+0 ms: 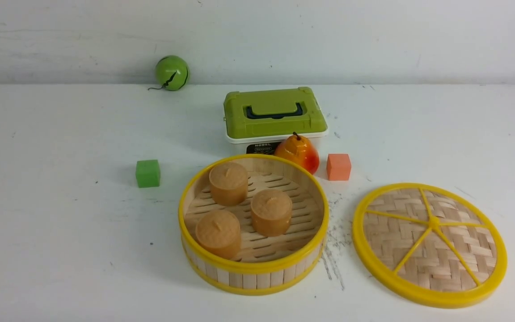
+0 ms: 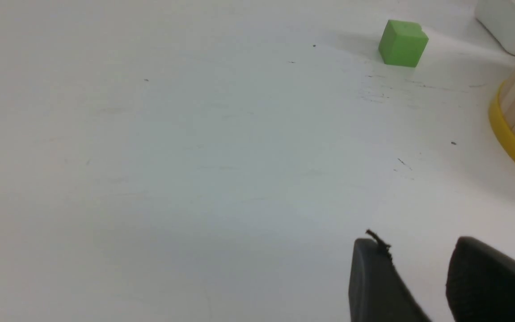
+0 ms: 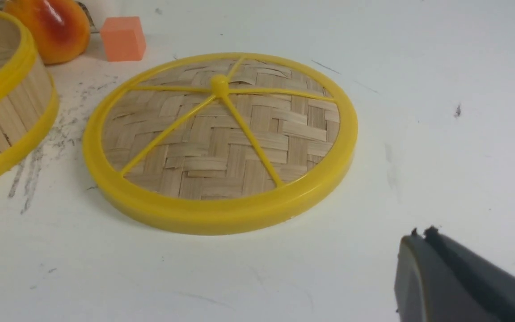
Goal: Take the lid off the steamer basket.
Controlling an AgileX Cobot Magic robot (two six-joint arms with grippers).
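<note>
Woven bamboo lid [image 1: 429, 243] lies flat on the worktop [image 1: 61, 232], just right of the steamer basket [image 1: 253, 268], not touching it. Basket uncovered; three brown cakes [image 1: 271, 212] inside. Left gripper [image 2: 423, 277] fingers apart, empty. Right gripper [image 3: 423, 250] fingers pressed together, empty, near the lid.

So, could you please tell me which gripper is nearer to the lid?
Right. The right gripper sits close beside the lid, which lies flat on the table. The left gripper is beyond the steamer basket, on the far side from it.
</note>
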